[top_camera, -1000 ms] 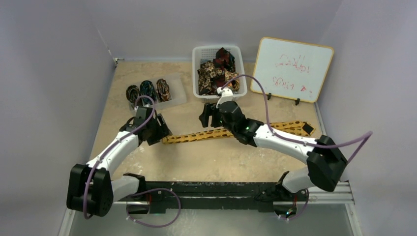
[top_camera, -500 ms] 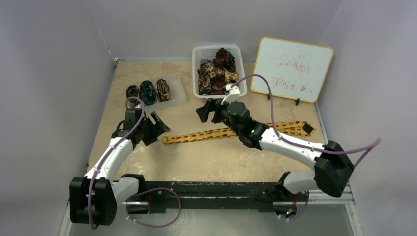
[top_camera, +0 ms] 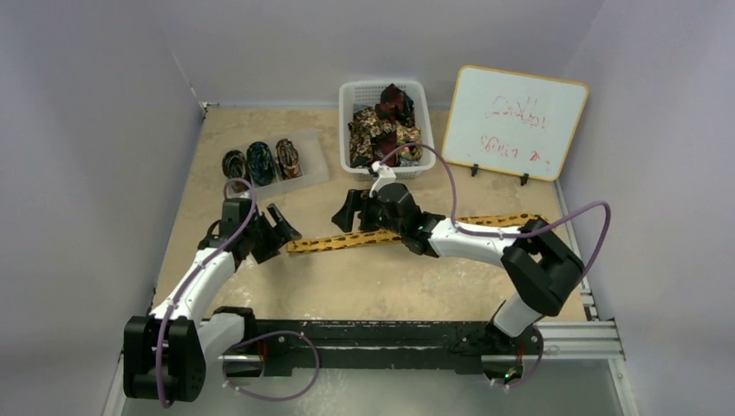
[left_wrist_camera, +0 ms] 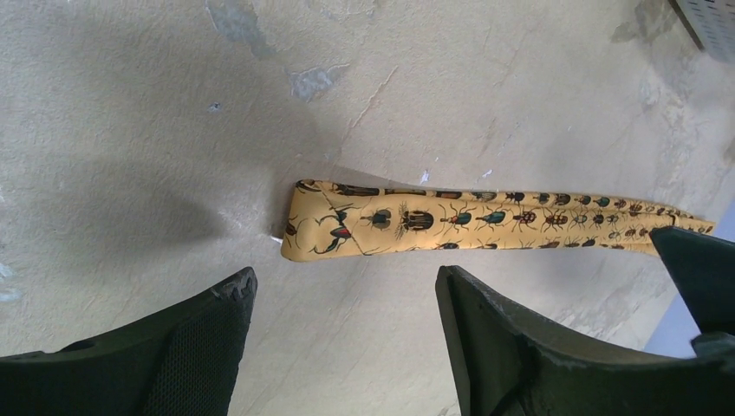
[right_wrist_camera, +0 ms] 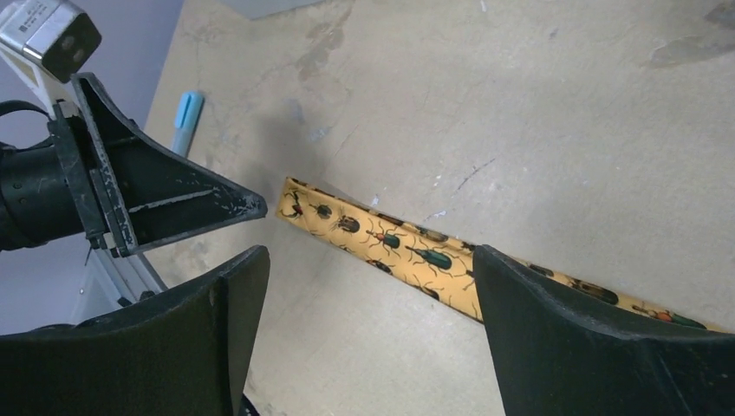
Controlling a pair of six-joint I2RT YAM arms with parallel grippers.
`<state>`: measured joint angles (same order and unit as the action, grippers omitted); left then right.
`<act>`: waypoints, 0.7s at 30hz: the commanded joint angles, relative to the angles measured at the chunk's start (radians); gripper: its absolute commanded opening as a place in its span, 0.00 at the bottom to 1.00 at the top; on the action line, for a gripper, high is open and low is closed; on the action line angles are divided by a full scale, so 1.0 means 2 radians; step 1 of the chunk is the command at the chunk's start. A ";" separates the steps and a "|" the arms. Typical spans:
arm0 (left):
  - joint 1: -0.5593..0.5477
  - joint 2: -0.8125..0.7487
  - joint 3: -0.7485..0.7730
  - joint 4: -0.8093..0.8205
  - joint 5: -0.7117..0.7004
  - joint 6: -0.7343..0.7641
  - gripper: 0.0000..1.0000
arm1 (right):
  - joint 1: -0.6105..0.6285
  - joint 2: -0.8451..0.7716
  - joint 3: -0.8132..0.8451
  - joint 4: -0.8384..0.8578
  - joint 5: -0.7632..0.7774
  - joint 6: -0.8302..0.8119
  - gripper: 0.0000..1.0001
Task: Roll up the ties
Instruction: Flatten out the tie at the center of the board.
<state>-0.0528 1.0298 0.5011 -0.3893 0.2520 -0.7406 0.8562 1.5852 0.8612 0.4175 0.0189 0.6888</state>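
A golden-yellow tie [top_camera: 433, 229] printed with beetles lies flat across the table, its narrow end [left_wrist_camera: 303, 232] pointing left. My left gripper [top_camera: 279, 232] hovers open just left of that end, which lies just beyond its fingertips [left_wrist_camera: 345, 277] without touching them. My right gripper [top_camera: 351, 212] hangs open over the tie's left part, and the tie [right_wrist_camera: 416, 256] runs under its right finger. Nothing sits between either pair of jaws. The left gripper's finger [right_wrist_camera: 173, 204] shows in the right wrist view. More ties [top_camera: 381, 130] are piled in a basket.
A white basket [top_camera: 344, 121] stands at the back centre. Left of it, a clear tray [top_camera: 312, 169] holds three rolled ties [top_camera: 260, 159]. A whiteboard [top_camera: 516, 121] leans at the back right. A blue marker [right_wrist_camera: 188, 117] lies on the table.
My right arm has swung in and carried its gripper left along the tie. My left gripper has stayed near the tie's end. Both pairs of jaws have opened wider.
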 commanded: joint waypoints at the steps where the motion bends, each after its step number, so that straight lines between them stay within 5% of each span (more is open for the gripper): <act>1: 0.003 0.000 -0.003 0.025 0.002 0.010 0.74 | -0.001 0.026 0.030 0.018 -0.050 -0.012 0.85; 21: 0.003 -0.013 -0.056 0.069 0.046 0.010 0.72 | 0.006 0.083 0.060 -0.027 -0.060 -0.039 0.57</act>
<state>-0.0528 1.0325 0.4038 -0.2752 0.3202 -0.7189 0.8593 1.7359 0.9501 0.3782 -0.0937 0.6319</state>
